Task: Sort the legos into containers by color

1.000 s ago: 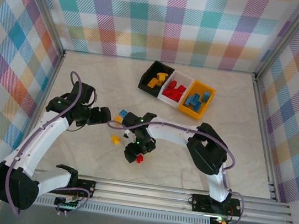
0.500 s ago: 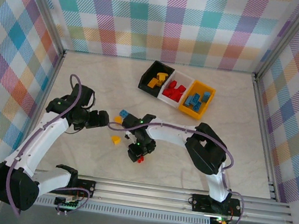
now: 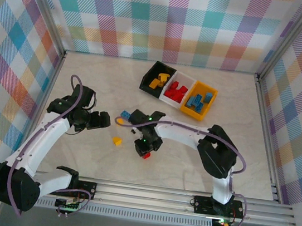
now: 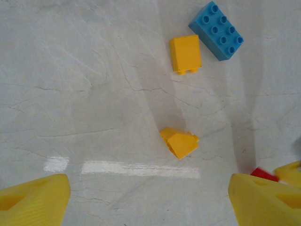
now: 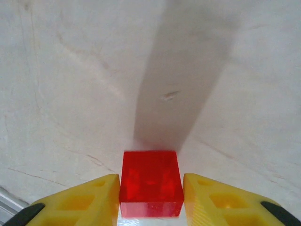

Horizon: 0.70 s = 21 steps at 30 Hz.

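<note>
small red plastic lego brick (image 5: 150, 183) just clamped by right gripper (image 3: 145, 147), ready to be lifted; left gripper (image 4: 148, 200) kept wide, empty.

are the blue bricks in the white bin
No, the white bin holds red bricks; the blue bricks sit in the orange bin.

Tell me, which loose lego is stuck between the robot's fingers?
The red brick: the right gripper pinches it from both sides. The blue brick and two yellow bricks lie free.
</note>
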Each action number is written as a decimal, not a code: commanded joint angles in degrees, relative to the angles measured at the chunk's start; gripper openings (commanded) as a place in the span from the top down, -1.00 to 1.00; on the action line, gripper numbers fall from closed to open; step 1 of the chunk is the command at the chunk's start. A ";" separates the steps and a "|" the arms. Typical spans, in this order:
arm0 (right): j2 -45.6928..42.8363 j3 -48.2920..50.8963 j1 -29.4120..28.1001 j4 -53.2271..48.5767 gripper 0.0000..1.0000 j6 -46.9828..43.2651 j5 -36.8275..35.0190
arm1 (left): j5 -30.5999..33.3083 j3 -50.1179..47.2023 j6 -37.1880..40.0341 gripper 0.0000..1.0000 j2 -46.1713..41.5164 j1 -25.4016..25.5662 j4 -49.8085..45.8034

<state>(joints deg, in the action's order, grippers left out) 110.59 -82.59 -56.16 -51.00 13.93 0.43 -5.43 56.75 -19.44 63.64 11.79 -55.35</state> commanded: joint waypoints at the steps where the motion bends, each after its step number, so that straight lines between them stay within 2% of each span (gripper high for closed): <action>1: -3.60 -2.40 4.95 -1.75 0.24 0.71 -0.70 | -0.48 0.49 1.24 -0.75 0.58 -1.06 0.07; 3: -4.43 -3.72 8.31 -1.58 0.23 0.59 1.95 | -0.84 1.06 1.83 -0.75 1.21 -1.32 -0.02; 5: -4.16 -5.00 9.83 -1.83 0.14 -0.22 4.71 | -1.47 1.53 2.20 -0.76 1.92 -1.50 -0.28; 14: -0.62 -6.63 10.10 -1.49 0.16 1.68 3.37 | -2.96 1.66 3.22 -0.76 3.62 -2.06 0.20; 15: -0.02 -7.12 10.06 -1.93 0.10 1.46 2.73 | -3.17 1.52 3.29 -0.76 3.72 -2.11 0.24; 18: 1.65 -8.38 11.13 -3.63 -0.34 1.72 -1.81 | -3.18 1.52 3.38 -0.77 3.93 -2.12 0.24; 21: 3.17 -10.15 14.41 -5.38 -0.51 4.42 -3.86 | -3.82 1.34 3.37 -0.77 4.14 -2.08 0.50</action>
<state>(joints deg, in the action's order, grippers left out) 112.27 -90.15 -44.84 -53.25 15.79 -0.08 -7.92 56.95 -17.02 67.37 10.57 -55.31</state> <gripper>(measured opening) 0.743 0.886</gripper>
